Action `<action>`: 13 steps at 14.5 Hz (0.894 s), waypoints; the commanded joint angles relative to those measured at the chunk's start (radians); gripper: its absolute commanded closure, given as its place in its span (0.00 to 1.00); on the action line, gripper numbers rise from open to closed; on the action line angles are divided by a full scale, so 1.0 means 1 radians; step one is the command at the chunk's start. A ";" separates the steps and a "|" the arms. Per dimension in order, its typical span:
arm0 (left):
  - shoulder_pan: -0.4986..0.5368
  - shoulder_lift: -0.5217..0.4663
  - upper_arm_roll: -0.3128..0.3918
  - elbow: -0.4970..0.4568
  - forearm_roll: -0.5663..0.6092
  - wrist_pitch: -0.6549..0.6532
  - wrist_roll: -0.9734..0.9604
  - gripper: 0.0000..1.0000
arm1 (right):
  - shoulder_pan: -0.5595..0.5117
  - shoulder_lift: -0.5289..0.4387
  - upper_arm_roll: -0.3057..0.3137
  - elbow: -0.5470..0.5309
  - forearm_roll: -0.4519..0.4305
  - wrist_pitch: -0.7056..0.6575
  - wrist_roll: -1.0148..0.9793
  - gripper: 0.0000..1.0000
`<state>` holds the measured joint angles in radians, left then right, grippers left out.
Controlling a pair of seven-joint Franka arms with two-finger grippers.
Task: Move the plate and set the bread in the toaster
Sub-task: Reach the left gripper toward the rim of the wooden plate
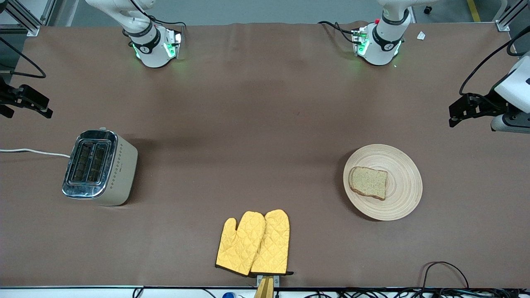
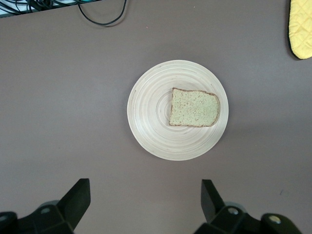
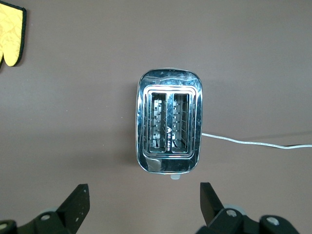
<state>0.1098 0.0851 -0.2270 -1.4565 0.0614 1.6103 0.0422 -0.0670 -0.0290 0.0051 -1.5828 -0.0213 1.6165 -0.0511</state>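
Note:
The light tan plate (image 1: 401,196) lies toward the left arm's end of the table, with the slice of speckled brown bread (image 1: 368,182) on it. The cream toaster (image 1: 99,166) with its chrome top stands toward the right arm's end, both slots empty. My left gripper (image 1: 455,114) is open and empty, up in the air over the table beside the plate. In the left wrist view it (image 2: 145,195) is apart from the plate (image 2: 151,112) and the bread (image 2: 194,108). My right gripper (image 1: 27,106) is open and empty, up in the air beside the toaster (image 3: 169,126); it also shows in the right wrist view (image 3: 145,200).
A pair of yellow oven mitts (image 1: 254,244) lies at the table edge nearest the front camera, between toaster and plate. The toaster's white cord (image 1: 33,152) runs off the right arm's end of the table. Cables (image 1: 443,273) lie along the near edge.

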 commanded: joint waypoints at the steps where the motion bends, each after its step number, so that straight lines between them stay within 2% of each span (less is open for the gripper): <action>1: 0.001 -0.005 -0.003 -0.005 0.014 0.002 -0.012 0.00 | -0.008 0.005 0.006 0.014 -0.008 -0.012 -0.012 0.00; 7: 0.007 0.018 0.001 -0.008 0.008 0.000 -0.010 0.00 | -0.007 0.005 0.006 0.014 -0.008 -0.012 -0.010 0.00; 9: 0.056 0.036 0.000 -0.015 -0.005 -0.018 0.005 0.00 | -0.007 0.005 0.006 0.014 -0.006 -0.012 -0.010 0.00; 11: 0.146 0.088 0.001 -0.015 -0.140 -0.020 0.013 0.00 | -0.007 0.005 0.006 0.014 -0.006 -0.012 -0.010 0.00; 13: 0.218 0.174 0.001 -0.012 -0.228 -0.017 0.089 0.00 | -0.007 0.005 0.006 0.014 -0.006 -0.012 -0.012 0.00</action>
<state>0.2582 0.1758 -0.2203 -1.4835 -0.0878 1.5979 0.0710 -0.0669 -0.0290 0.0056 -1.5828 -0.0212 1.6165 -0.0511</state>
